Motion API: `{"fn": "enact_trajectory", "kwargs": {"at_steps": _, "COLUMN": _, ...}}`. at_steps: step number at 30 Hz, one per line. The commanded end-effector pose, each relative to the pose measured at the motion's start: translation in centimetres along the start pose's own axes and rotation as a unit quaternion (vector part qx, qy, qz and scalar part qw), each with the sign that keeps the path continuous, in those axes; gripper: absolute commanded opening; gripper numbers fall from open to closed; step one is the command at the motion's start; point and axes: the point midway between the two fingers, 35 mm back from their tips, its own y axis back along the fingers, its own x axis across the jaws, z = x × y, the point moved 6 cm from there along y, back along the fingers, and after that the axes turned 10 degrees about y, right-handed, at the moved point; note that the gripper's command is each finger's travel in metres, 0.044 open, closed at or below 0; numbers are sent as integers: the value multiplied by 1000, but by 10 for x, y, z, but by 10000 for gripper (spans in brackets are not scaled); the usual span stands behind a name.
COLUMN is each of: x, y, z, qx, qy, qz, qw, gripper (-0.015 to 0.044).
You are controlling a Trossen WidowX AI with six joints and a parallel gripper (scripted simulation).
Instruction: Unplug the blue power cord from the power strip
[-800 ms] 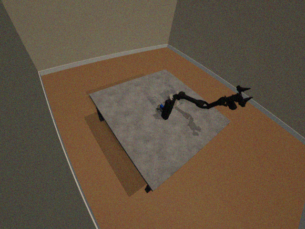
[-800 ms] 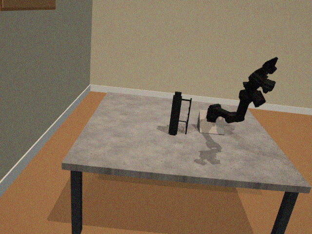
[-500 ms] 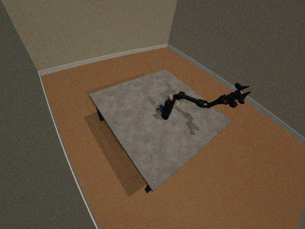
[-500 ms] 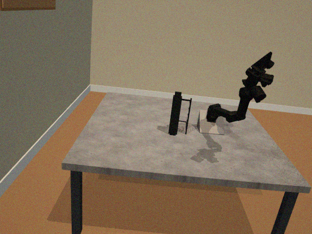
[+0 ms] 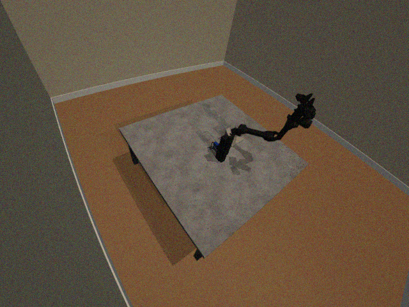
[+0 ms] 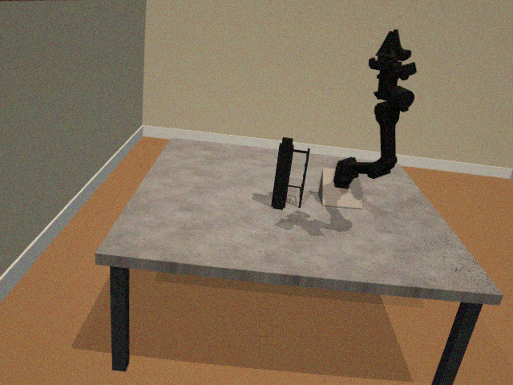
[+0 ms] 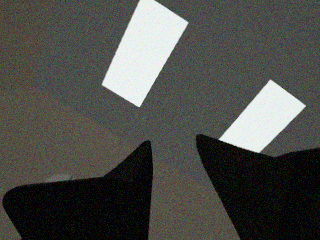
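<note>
From the top view, we are seeing our arm [image 5: 264,133] reaching away from the grey counter [image 5: 198,204], its fingers [image 5: 304,96] lifted out past the counter's far right edge, well apart from everything on it. A small patch of blue, the blue power cord [image 5: 215,144], is showing beside the tall black power strip [image 5: 224,146] near the counter's middle; we cannot tell from here whether the plug is seated.

In the exterior view, we are pointing the fingers [image 6: 393,39] straight up, high above the counter [image 6: 207,232]. The power strip [image 6: 282,174] is standing upright on its end with a thin black frame just beside it; the blue cord is hidden here.

Through the wrist view, we are looking at two bright ceiling panels. Our fingers are standing partly closed with a gap between the tips, holding nothing.
</note>
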Motion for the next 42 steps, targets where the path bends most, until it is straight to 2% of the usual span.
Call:
{"fn": "enact_trajectory", "kwargs": {"at_steps": 1, "x": -5, "y": -10, "z": -44, "qx": 63, "qy": -22, "qz": 4, "qw": 998, "gripper": 160}}
{"fn": "enact_trajectory", "kwargs": {"at_steps": 10, "x": -8, "y": -13, "z": -148, "qx": 222, "qy": -59, "qz": 9, "qw": 973, "gripper": 160}}
{"fn": "enact_trajectory", "kwargs": {"at_steps": 16, "x": -4, "y": 1, "z": -216, "qx": 333, "qy": -80, "qz": 12, "qw": 939, "gripper": 160}}
{"fn": "enact_trajectory", "kwargs": {"at_steps": 22, "x": -4, "y": 26, "z": -282, "qx": 434, "qy": -121, "qz": -18, "qw": 893, "gripper": 160}}
{"fn": "enact_trajectory", "kwargs": {"at_steps": 32, "x": -5, "y": 100, "z": -395, "qx": 638, "qy": -133, "qz": -37, "qw": 758, "gripper": 160}}
{"fn": "enact_trajectory", "kwargs": {"at_steps": 42, "x": -8, "y": 213, "z": -475, "qx": 818, "qy": -141, "qz": -85, "qw": 552, "gripper": 160}}
